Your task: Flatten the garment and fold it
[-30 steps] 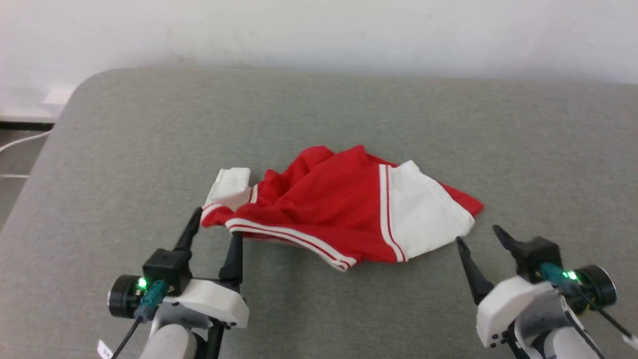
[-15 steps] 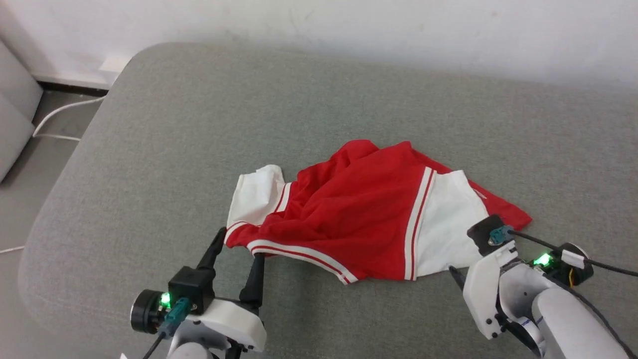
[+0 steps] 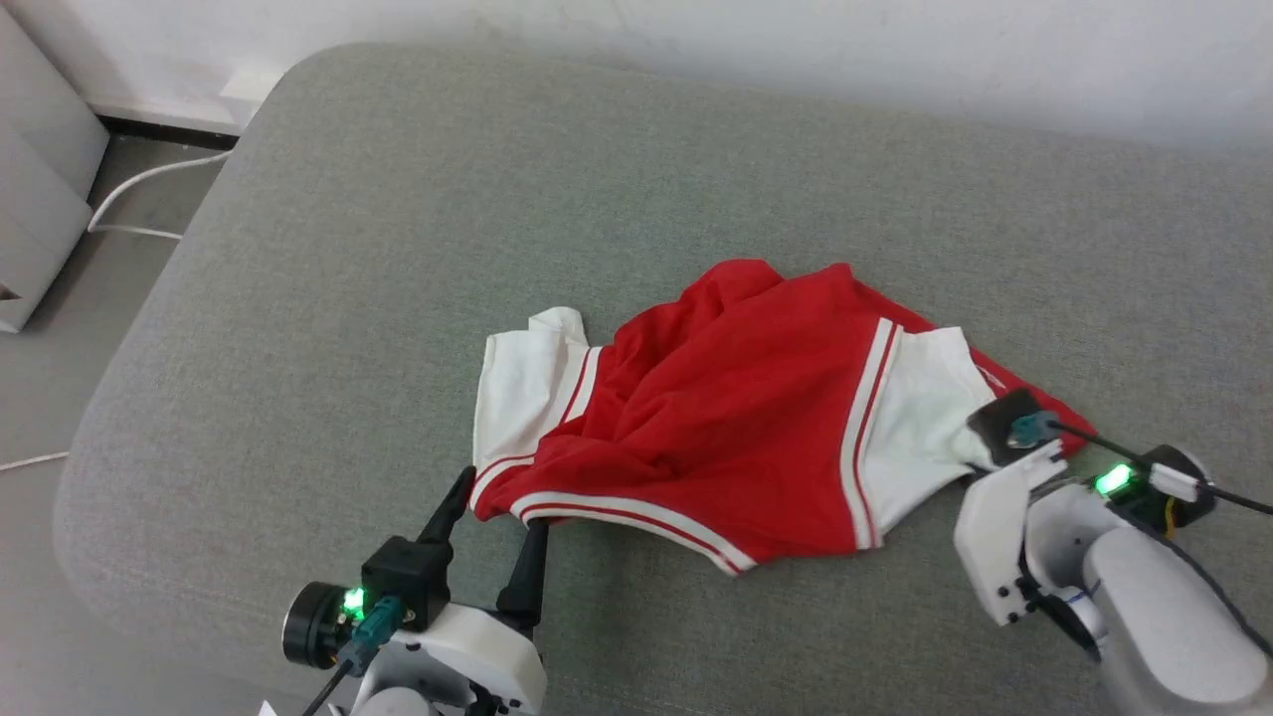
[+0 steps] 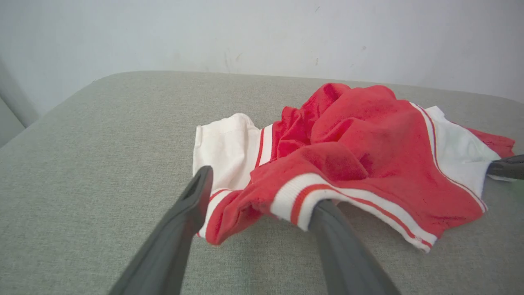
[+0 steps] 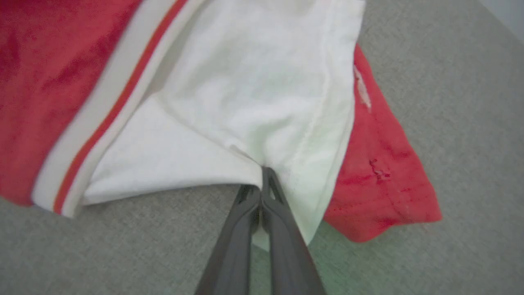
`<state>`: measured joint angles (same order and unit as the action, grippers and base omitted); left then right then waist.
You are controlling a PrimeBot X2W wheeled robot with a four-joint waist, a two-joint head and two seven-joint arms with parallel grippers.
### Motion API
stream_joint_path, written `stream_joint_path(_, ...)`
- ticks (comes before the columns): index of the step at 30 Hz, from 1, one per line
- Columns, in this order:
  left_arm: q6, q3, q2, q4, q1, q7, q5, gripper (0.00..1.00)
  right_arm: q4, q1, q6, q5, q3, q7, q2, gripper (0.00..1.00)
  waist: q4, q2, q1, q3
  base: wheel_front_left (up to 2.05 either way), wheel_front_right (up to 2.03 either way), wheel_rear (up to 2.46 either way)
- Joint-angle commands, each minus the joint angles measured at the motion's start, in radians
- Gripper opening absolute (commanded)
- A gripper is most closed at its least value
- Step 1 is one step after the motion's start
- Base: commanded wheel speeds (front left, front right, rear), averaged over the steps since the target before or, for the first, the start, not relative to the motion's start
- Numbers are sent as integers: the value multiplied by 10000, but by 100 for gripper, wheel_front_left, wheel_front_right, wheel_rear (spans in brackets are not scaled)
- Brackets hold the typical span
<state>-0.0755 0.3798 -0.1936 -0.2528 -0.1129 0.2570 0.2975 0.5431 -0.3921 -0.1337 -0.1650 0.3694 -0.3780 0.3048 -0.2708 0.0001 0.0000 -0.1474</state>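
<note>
The garment (image 3: 736, 428), a red shirt with white sleeves and white-and-red striped trim, lies crumpled on the grey cushion; no lettering shows. My left gripper (image 3: 500, 505) is open at its near-left corner, one finger on each side of the striped hem (image 4: 286, 196). In the left wrist view the left gripper (image 4: 262, 190) straddles that bunched hem without pinching it. My right gripper (image 5: 262, 174) is shut on the edge of the white sleeve (image 5: 254, 102) at the garment's right end. In the head view the pale right wrist housing (image 3: 1004, 537) hides those fingers.
The grey cushion (image 3: 398, 249) has a rounded left edge dropping to the floor, where a white cable (image 3: 139, 184) runs beside a pale box (image 3: 40, 199). A white wall stands behind. Bare cushion lies all around the garment.
My right gripper has moved in over the white sleeve and shut on its edge. The left gripper stays open at the hem. The head view has swung, shifting the whole picture.
</note>
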Motion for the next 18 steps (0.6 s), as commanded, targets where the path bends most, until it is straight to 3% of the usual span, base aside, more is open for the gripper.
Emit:
stream_joint_path(1,70,15,3,-41,-179,45,-52,100,424,56,30,222,-236,170,217,0,77,-1,0,64,0,0,0)
stream_joint_path(9,164,150,-73,-149,-52,46,-36,100,1146,-621,30,1922,-2684,1965,284,0,459,-1,0,447,0,0,0)
stream_joint_path(18,133,99,-55,-207,-21,46,128,100,1282,-102,30,2534,-4479,2418,271,0,909,-1,0,606,0,0,0)
